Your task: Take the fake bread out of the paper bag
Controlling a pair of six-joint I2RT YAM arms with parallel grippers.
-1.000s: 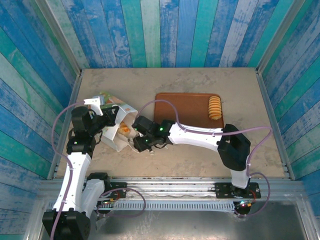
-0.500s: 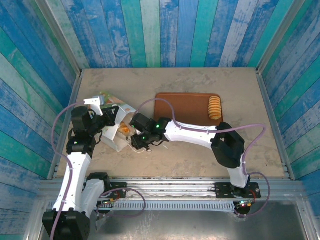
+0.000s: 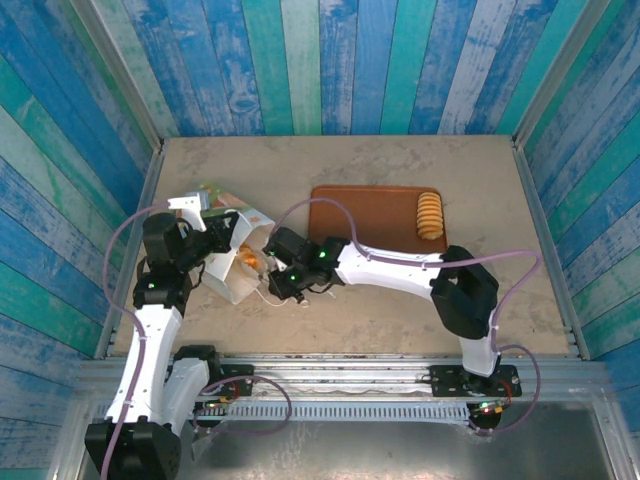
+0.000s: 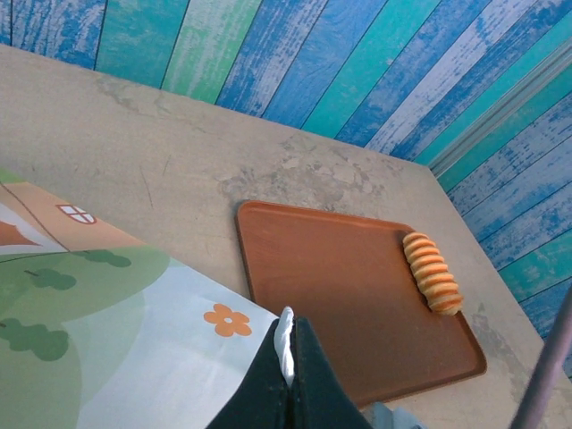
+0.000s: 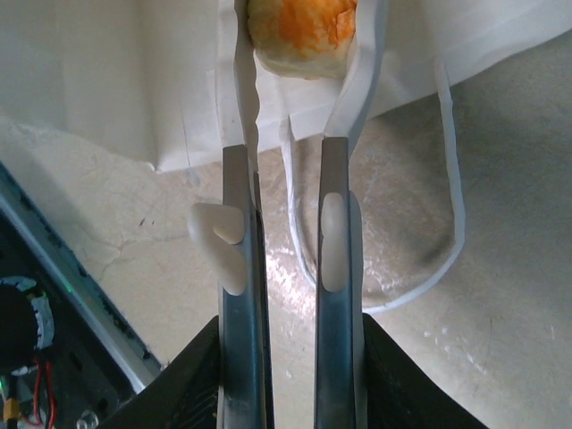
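**Top external view.** The paper bag (image 3: 222, 262) lies on its side near the left edge of the bench (image 3: 400, 295), with its mouth turned toward the bench's middle. The left end effector (image 3: 228, 236) sits at the bag's upper rim. The right end effector (image 3: 258, 266) reaches into the mouth from the right, where a golden piece of the fake bread (image 3: 248, 262) shows. A ridged roll (image 3: 431, 215) lies on the tray (image 3: 360, 210), well apart toward the far right.

**Left wrist view.** The left end effector (image 4: 288, 350) is closed, pinching a white strip of the paper bag (image 4: 107, 331) at its printed wide side. The tray (image 4: 349, 313) and ridged roll (image 4: 432, 273) lie beyond it on the bench (image 4: 179, 152).

**Right wrist view.** The round bun (image 5: 299, 22) lies straight ahead of the right end effector (image 5: 301, 52), between its fingers (image 5: 239, 107) and just inside the paper bag (image 5: 107, 80). The jaws stand partly apart, bracketing the bun at both flanks. Whether the pads already clamp it cannot be told. A handle loop (image 5: 451, 223) rests on the bench (image 5: 483, 357) below.

**Governing relation.** The bun is round, with no marked long axis, so finger alignment matters little. The right arm is the nearer one. The likely next move is to open the right jaws and close them afresh on the bun, at the mouth, while the left arm anchors the bag.
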